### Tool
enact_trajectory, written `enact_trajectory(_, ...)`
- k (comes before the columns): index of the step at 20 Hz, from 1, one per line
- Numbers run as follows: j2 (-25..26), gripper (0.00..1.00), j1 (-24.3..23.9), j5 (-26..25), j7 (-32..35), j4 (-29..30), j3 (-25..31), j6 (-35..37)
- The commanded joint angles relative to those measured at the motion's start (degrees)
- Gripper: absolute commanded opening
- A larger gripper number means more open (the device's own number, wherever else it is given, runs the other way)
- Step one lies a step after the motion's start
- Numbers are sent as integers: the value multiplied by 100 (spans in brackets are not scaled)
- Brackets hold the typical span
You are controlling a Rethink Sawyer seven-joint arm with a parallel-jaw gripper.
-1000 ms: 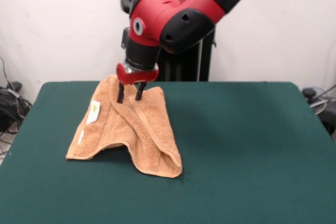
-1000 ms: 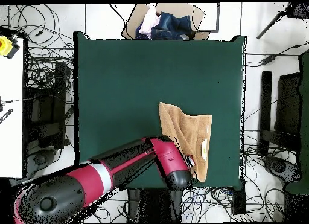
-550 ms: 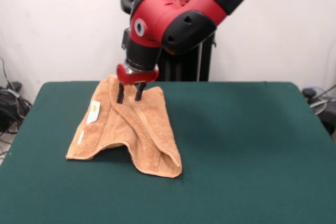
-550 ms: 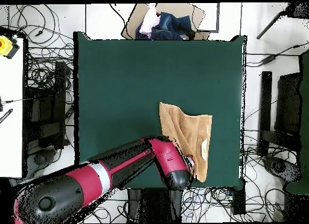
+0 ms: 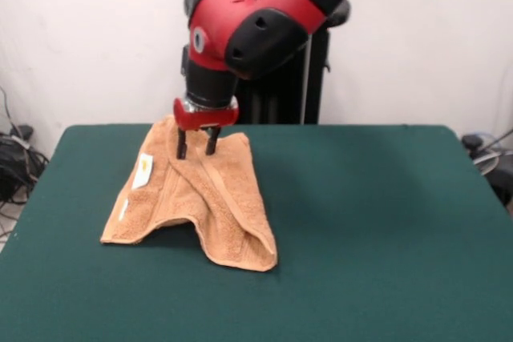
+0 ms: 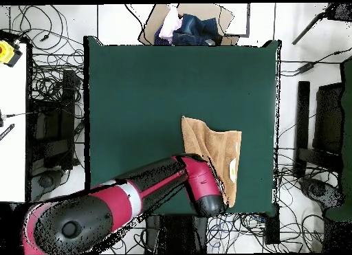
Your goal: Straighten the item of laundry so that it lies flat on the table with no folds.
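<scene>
Your end effector [image 5: 195,145] stands at the upper left of the front view, its two dark fingers [image 5: 182,144] spread a little and planted on the raised far ridge of the towel [image 5: 196,198]; whether they pinch cloth you cannot tell. The towel sits left of centre on the green desk [image 5: 377,222], folded and humped. It is soft, light terry, so expect it to drape and drag. Take a free corner or edge.
</scene>
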Motion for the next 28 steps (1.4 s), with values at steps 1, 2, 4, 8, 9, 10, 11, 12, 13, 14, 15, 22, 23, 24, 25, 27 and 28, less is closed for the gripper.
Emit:
enact_trajectory(1,-184,100,-595,435,1584,-520,1779,-788)
enact_trajectory(2,-238,100,-651,395,1707,-513,1823,-885)
enact_trajectory(4,-317,100,-729,313,1929,-496,1888,-1020)
enact_trajectory(8,-429,100,-833,215,2279,-449,1990,-1163)
enact_trajectory(9,-432,100,-822,180,2348,-451,1992,-1159)
enact_trajectory(10,-434,100,-821,161,2374,-446,2004,-1143)
enact_trajectory(11,-439,100,-823,155,2408,-444,2012,-1130)
enact_trajectory(12,-434,100,-810,120,2447,-447,2017,-1118)
enact_trajectory(13,-446,100,-823,116,2458,-440,2037,-1103)
enact_trajectory(14,-450,100,-822,96,2475,-438,2048,-1084)
enact_trajectory(15,-456,100,-827,102,2472,-432,2057,-1065)
enact_trajectory(22,-459,100,-811,125,2379,-415,2072,-957)
enact_trajectory(23,-451,100,-794,137,2334,-413,2064,-917)
enact_trajectory(24,-430,100,-754,116,2336,-428,2046,-880)
enact_trajectory(25,-405,100,-697,102,2305,-438,2017,-817)
enact_trajectory(27,-368,100,-617,80,2365,-457,1988,-740)
enact_trajectory(28,-352,100,-569,49,2423,-474,1964,-717)
